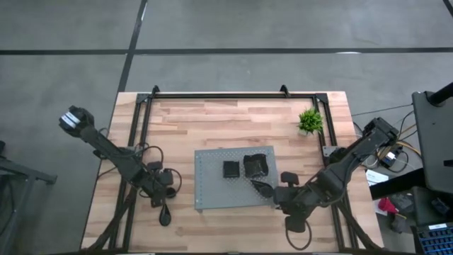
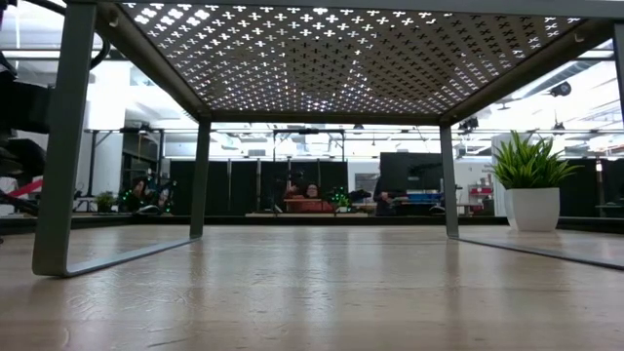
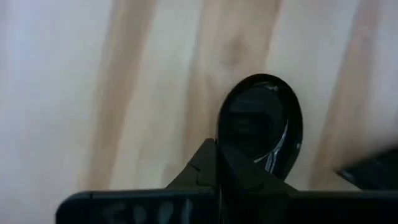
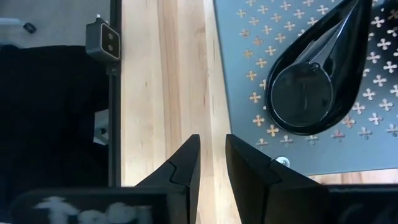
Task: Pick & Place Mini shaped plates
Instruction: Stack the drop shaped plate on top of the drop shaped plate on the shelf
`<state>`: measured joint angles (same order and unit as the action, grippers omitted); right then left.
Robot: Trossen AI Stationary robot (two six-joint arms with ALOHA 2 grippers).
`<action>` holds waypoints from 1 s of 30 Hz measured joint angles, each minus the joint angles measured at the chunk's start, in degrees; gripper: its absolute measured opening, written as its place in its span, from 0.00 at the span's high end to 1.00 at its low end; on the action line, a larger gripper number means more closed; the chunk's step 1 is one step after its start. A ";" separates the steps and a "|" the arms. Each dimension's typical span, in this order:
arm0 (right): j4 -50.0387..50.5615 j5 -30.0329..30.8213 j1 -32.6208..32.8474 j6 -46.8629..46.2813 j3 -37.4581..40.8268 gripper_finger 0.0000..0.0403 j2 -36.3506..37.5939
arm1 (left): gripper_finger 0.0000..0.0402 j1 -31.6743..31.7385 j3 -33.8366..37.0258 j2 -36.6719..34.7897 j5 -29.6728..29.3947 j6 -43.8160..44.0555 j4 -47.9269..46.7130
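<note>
A black teardrop mini plate (image 3: 261, 121) lies on the wood table left of the grey perforated board (image 1: 212, 195); in the high view this plate (image 1: 165, 217) sits near the front edge. My left gripper (image 3: 217, 171) is shut at its rim, pointing steeply down. On the board rest a square plate (image 1: 231, 169), a wavy-edged plate (image 1: 255, 164) and a second teardrop plate (image 4: 317, 81). My right gripper (image 4: 211, 146) hangs open above the bare wood just off the board's right edge, with nothing between its fingers. My left gripper is shut on the teardrop plate's rim (image 3: 222, 134) at its narrow pointed end, coming from above and slanting down. The fingers themselves cover the place of contact. The plate lies flat on the table.
A small potted plant (image 1: 310, 122) stands at the far right of the table. The board stands on thin metal legs (image 2: 60, 146), with open space beneath it. A black frame (image 1: 212, 95) runs along the table's far and side edges.
</note>
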<state>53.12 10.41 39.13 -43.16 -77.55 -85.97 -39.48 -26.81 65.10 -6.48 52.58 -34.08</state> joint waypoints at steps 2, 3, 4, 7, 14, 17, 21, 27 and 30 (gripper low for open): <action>0.01 -0.02 0.00 0.03 -0.01 0.82 0.24 | 1.00 -0.02 -0.64 -0.46 1.74 -0.04 -0.95; 0.00 0.00 0.00 0.04 -0.01 0.83 0.28 | 1.00 -0.02 -1.08 -0.74 1.99 -0.04 -1.26; 0.02 0.00 0.00 0.04 -0.01 0.83 0.32 | 1.00 -0.02 -1.57 -1.07 2.54 -0.08 -1.42; -0.02 0.02 0.00 0.25 -0.01 0.84 0.32 | 1.00 -0.02 -3.97 -1.93 3.47 -0.09 -3.48; -1.20 0.04 0.00 1.81 -0.01 0.84 0.34 | 1.00 -0.02 -11.64 -3.39 3.81 -0.24 -8.91; -2.11 0.22 -0.01 3.84 -0.01 0.85 0.37 | 1.00 -0.07 -15.46 -3.41 2.72 -0.43 -14.33; -5.69 1.54 -0.02 7.95 -0.01 0.86 0.37 | 1.00 -0.05 -20.95 -3.41 1.19 -0.48 -19.40; -14.62 1.35 0.80 18.88 -0.01 0.86 0.37 | 1.00 -0.04 -28.49 -3.43 -1.70 0.65 -14.93; -18.03 4.32 1.09 22.55 0.09 0.86 -0.41 | 1.00 0.07 -30.91 -3.41 -5.30 0.49 -9.89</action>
<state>35.10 14.73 40.23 -20.61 -77.45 -86.38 -39.42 -57.72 61.69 -11.78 53.06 -43.97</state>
